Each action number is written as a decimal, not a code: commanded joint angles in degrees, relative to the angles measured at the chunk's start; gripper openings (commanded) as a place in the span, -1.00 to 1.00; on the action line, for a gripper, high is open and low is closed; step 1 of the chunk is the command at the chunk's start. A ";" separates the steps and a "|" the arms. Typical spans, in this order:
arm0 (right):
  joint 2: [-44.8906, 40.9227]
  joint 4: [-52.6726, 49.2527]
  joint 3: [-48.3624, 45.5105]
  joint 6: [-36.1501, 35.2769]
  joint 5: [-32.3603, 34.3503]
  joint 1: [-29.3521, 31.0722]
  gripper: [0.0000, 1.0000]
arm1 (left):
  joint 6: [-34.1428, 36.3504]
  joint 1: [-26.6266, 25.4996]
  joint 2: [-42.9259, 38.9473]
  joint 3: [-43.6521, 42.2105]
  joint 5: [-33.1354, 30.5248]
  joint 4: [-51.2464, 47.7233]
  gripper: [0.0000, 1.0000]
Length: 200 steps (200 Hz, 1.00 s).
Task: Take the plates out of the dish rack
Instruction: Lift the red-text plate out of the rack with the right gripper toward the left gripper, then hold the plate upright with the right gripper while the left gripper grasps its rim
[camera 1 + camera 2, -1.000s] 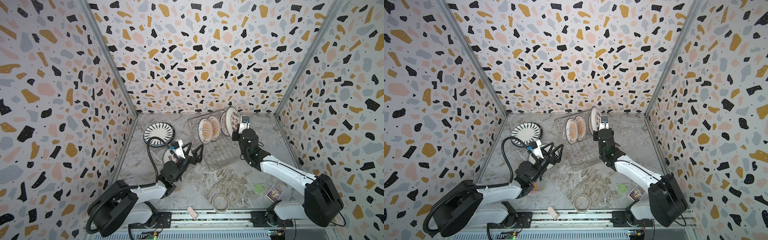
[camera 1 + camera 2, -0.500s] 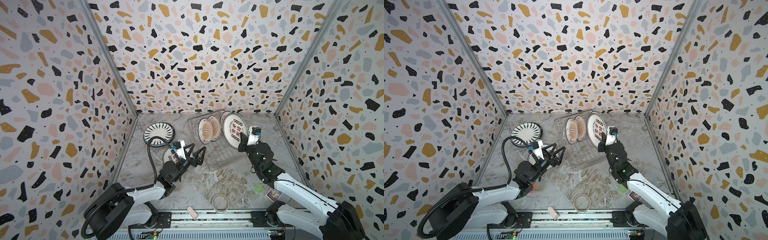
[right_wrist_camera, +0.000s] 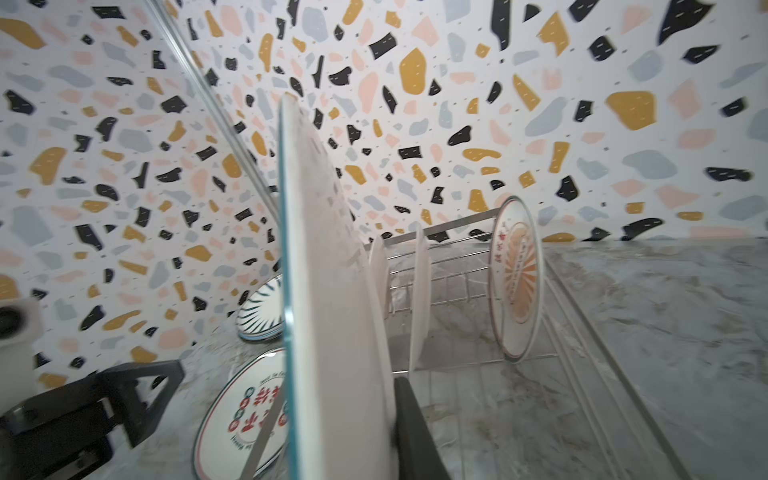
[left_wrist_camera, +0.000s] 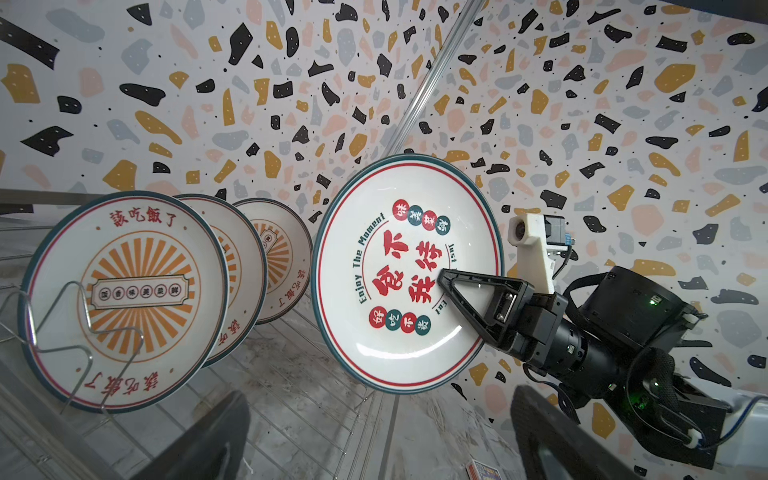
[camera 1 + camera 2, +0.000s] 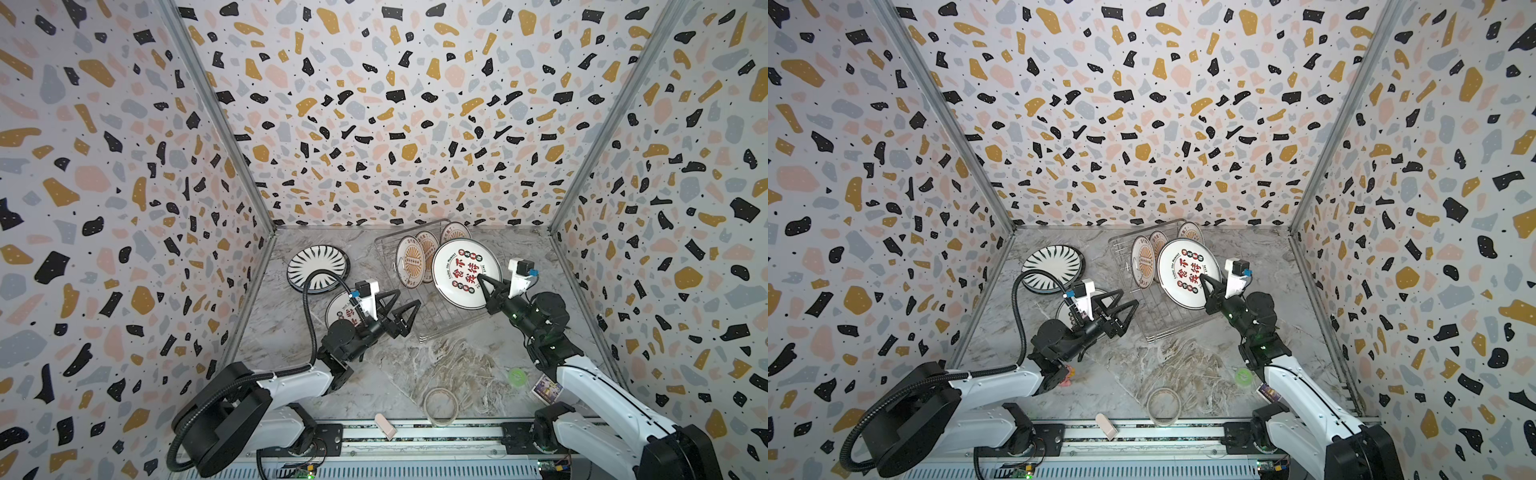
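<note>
1. Right gripper [image 5: 482, 280]: jaws closed tight on the rim of the held plate.
2. Held plate [image 5: 459, 268]: white, green-and-red rim, red characters. It is raised clear of the wires, tilted, with its face towards the left arm; in the right wrist view [image 3: 328, 291] it shows edge-on.
3. Left gripper [image 5: 407, 300]: jaws spread wide with nothing between them. It hangs by the near left edge of the dish rack, apart from the held plate.
4. Dish rack [image 5: 453, 320]: silver wire basket on the marble table [image 5: 415, 374], towards the back, set at an angle.
5. Sunburst plates, three: front [image 5: 411, 262], middle [image 5: 428, 245], rear [image 5: 455, 230]. All stand upright in the far part of the dish rack, in a row.
6. Striped plate [image 5: 318, 268]: black radial stripes. It lies flat on the table, left of the dish rack, near the back corner.
7. Flat red-character plate [image 5: 338, 311]: lies on the table just under the left arm's wrist, partly hidden.
8. Tape ring [image 5: 441, 405]: lies at the table's front edge, well apart from the plates.
</note>
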 commanded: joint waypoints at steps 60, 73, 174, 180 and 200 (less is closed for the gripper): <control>2.57 17.40 -0.66 8.76 -22.62 -0.83 -0.95 | -1.56 -0.36 -0.92 -1.85 2.10 6.03 1.00; 2.93 18.29 -0.80 9.33 -23.92 -0.85 -0.95 | -1.41 -0.35 -0.51 -1.69 2.52 6.04 0.97; 7.82 21.38 0.13 10.81 -27.91 -0.31 -0.95 | -2.78 -1.48 3.59 1.38 4.34 6.81 -0.10; 7.84 21.26 0.11 10.61 -27.81 -0.24 -0.95 | -2.86 -1.50 3.72 1.49 4.42 6.80 -0.16; 7.86 20.49 0.31 9.85 -27.42 0.18 -0.95 | -3.43 -1.50 4.07 1.77 4.31 6.83 -0.19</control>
